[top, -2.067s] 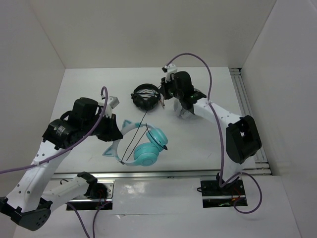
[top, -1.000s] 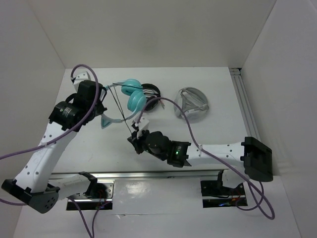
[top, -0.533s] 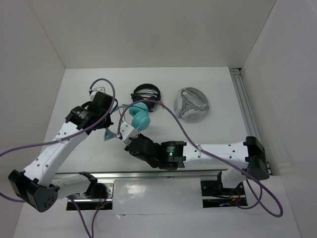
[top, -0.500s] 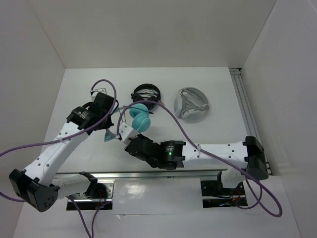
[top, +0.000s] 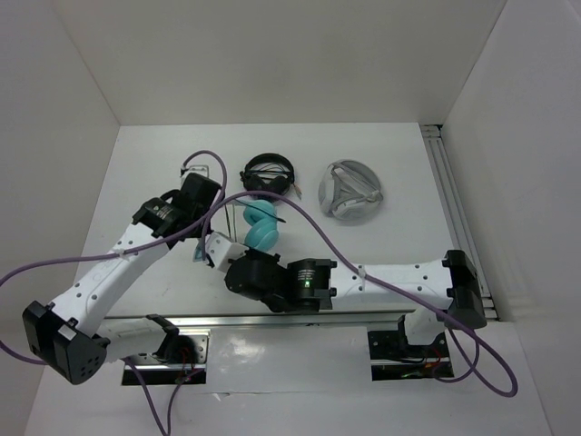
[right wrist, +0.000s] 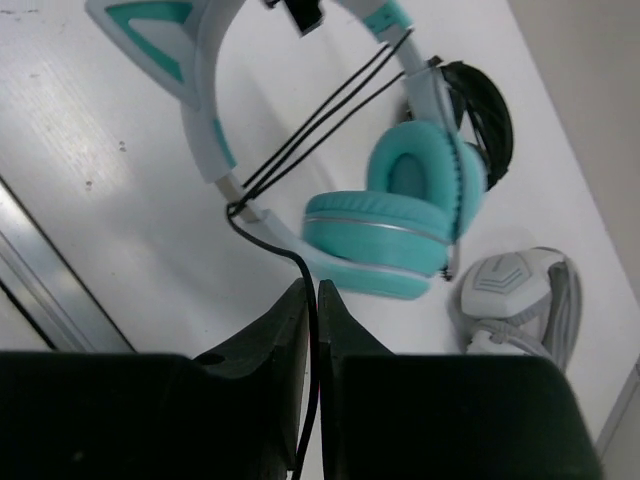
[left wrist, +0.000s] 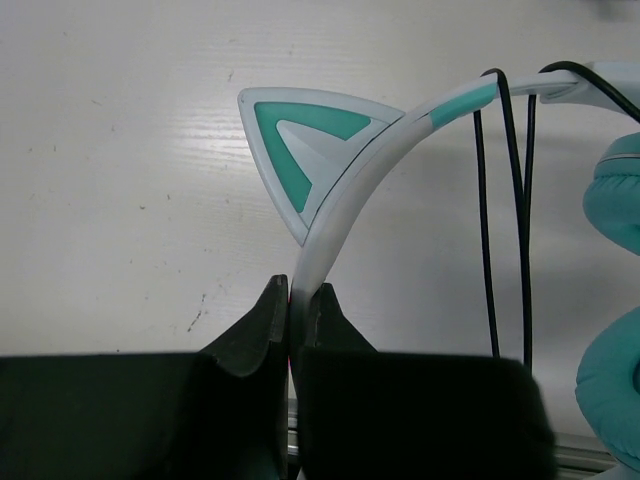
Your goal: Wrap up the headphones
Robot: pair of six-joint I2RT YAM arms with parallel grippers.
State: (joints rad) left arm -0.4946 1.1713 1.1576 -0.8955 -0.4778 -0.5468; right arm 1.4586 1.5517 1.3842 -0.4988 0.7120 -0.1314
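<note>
The left gripper (left wrist: 297,300) clamped the headband (left wrist: 340,200); the right gripper (right wrist: 312,300) pinched the cable (right wrist: 270,240), probably best held taut, running to the wraps around the headband at eleven o'clock.

We see small black headphones (top: 268,174) and grey-white headphones (top: 349,193) on the white worktop (top: 408,227), well beyond the right tool (right wrist: 311,292).

The top external camera looks down from high above and behind the arm bases over the whole table (top: 399,154). The left wrist camera looks past the left gripper (left wrist: 297,290), very close on the headphones (left wrist: 345,185). The right wrist camera, behind the right gripper (right wrist: 311,290), sits farther back. It shares the black headphones (right wrist: 485,110) and grey-white headphones (right wrist: 520,290) with the top view.
</note>
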